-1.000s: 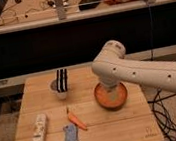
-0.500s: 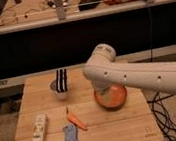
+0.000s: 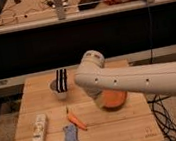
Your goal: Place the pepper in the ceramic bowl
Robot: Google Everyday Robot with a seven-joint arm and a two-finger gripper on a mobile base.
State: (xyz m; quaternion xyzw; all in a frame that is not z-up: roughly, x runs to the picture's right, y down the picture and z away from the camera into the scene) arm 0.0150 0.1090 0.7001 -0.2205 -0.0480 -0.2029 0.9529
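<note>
tabletop (image 3: pixel 40 95): pale wood | small grey-white bowl (image 3: pixel 58 94): stood far left, held upright black-and-white striped items (image 3: pixel 61 79) | white tube (image 3: pixel 39 131): lay flat near left edge | blue-grey cloth (image 3: pixel 71 137): lay just right of tube, apart | black cables (image 3: pixel 171 117): trailed on floor, right

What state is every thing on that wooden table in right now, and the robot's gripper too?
Small orange pepper: lying on the wooden table, untouched, outside the bowl.
Orange ceramic bowl: upright, partly hidden by the white arm.
Small grey-white bowl: upright, holding striped items.
White bottle: lying on its side.
Blue-grey cloth: lying flat.
Gripper: open, hidden behind the arm.
</note>
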